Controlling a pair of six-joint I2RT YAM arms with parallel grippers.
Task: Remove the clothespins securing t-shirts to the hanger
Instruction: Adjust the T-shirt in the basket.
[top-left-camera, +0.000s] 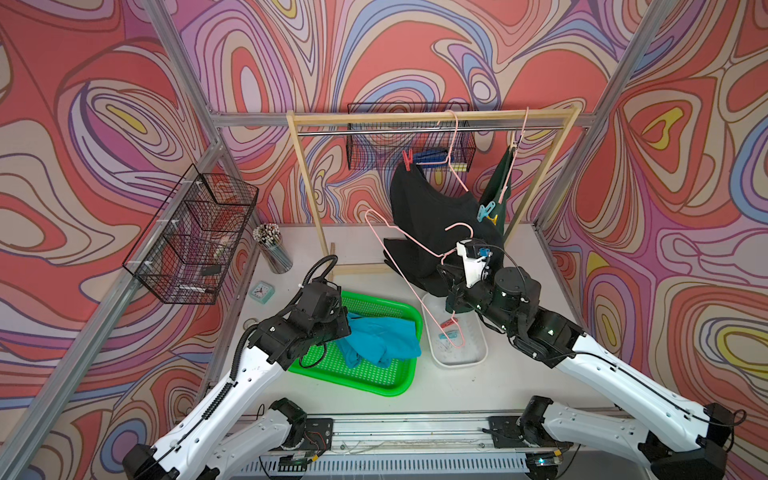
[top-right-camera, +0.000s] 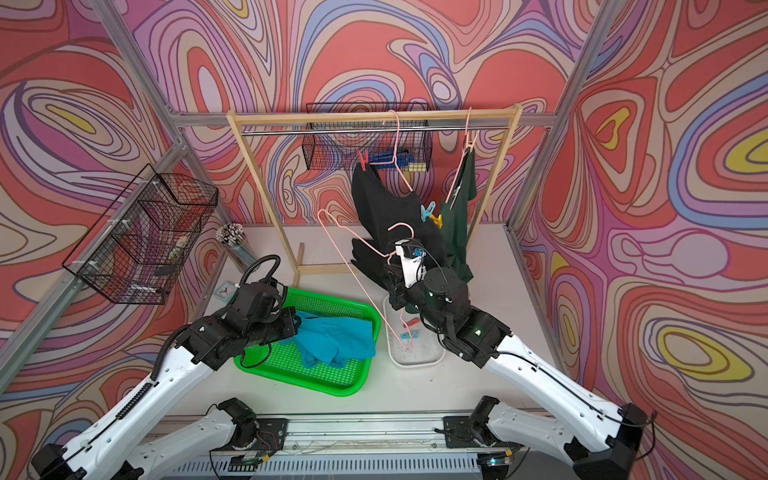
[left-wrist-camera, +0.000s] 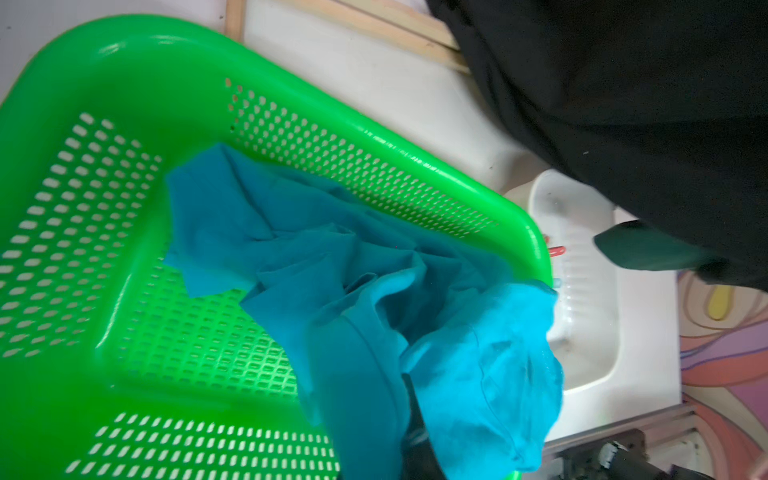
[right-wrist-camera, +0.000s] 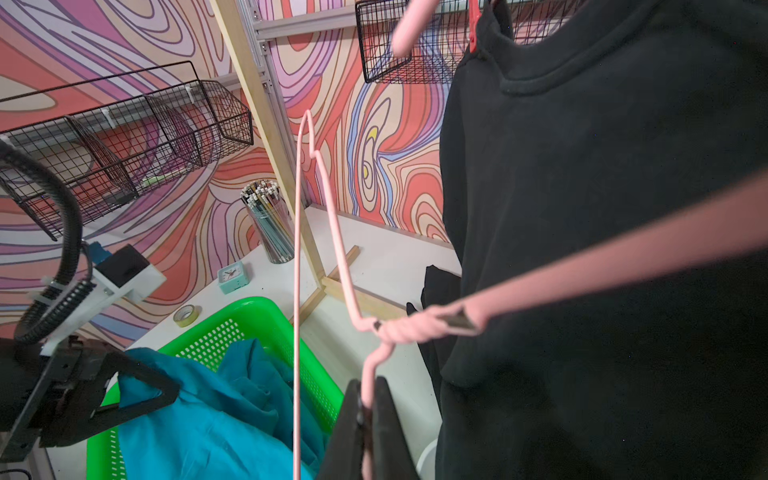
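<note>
The left gripper (top-left-camera: 344, 323) is hanging over the green basket (top-left-camera: 365, 384), and its fingers are pressing together on a fold of the turquoise t-shirt (top-left-camera: 380, 338), which is lying crumpled inside the basket. The right gripper (right-wrist-camera: 365, 411) is pinching the wire of a bare pink hanger (right-wrist-camera: 415, 330) just under its twisted neck (the jaws are shut tightly on it) and is holding it tilted above the white tray (top-left-camera: 467, 347). A loose red clothespin (top-left-camera: 448, 323) and a loose blue clothespin (top-left-camera: 446, 336) are lying in this tray. The black t-shirt (top-left-camera: 424, 208) is hanging on the wooden rack (top-left-camera: 432, 117) by one shoulder, where a red clothespin (top-left-camera: 408, 160) is gripping it. Its lower part is resting on the table (top-left-camera: 519, 374). The dark green t-shirt (top-left-camera: 500, 178) is hanging beside it. Between these two shirts a light blue clothespin (top-left-camera: 485, 210) and a yellow clothespin (top-left-camera: 493, 219) are sitting close together. I cannot tell which cloth they are gripping.
</note>
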